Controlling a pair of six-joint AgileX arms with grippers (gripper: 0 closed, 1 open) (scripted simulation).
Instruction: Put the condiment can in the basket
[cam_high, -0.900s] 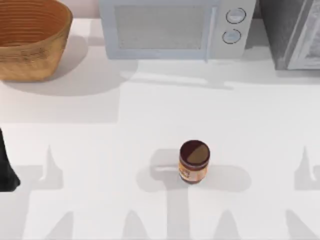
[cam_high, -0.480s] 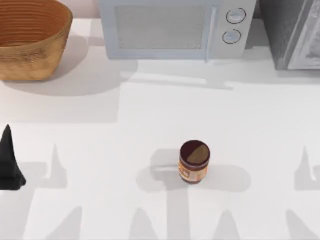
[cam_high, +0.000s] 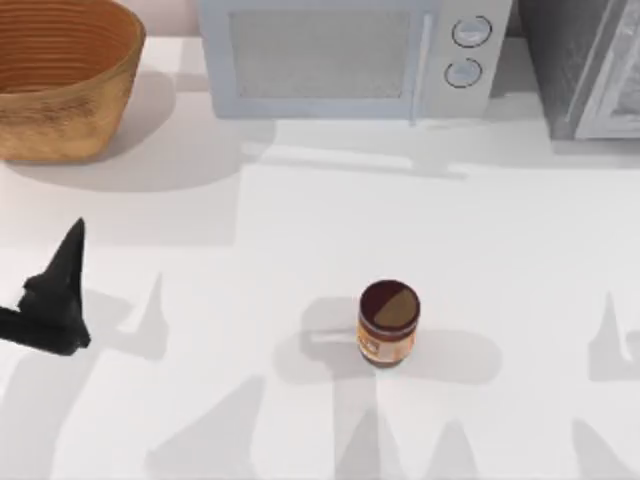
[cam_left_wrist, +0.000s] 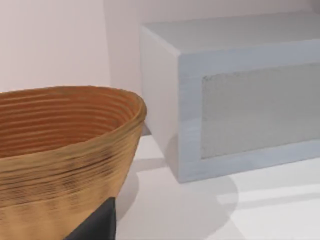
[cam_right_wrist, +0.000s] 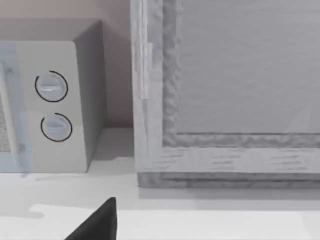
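White desk (cam_high: 300, 230) under even light, with a pale wall behind; on it we list the following. Item one: the condiment can (cam_high: 388, 322), a small cylindrical jar with a dark brown round lid and an orange-and-white label, standing upright near the middle of the desk toward the near edge, touched by nothing. Item two: the basket (cam_high: 62, 80), a large round woven wicker piece, tan-orange with ribbed sides and a wide rim, at the far left corner, well apart from the can; its visible interior holds nothing. Item three: a light grey box-shaped microwave (cam_high: 345, 55) with two round dials, along the back edge just to the right of the basket. Item four: a grey framed cabinet-like appliance (cam_high: 585, 65) at the far right corner. Our left gripper (cam_high: 55, 300) sits low at the left edge, between basket and can but nearer the left side, carrying nothing; we cannot tell how wide its jaws stand. Our right arm is parked, a dark fingertip (cam_right_wrist: 97, 222) showing in its wrist view. Status, as we judge it: nothing is done yet; reach, grasp, carry and release all remain. The open desk between can and basket looks unobstructed; the microwave stands close beside the basket's rim.
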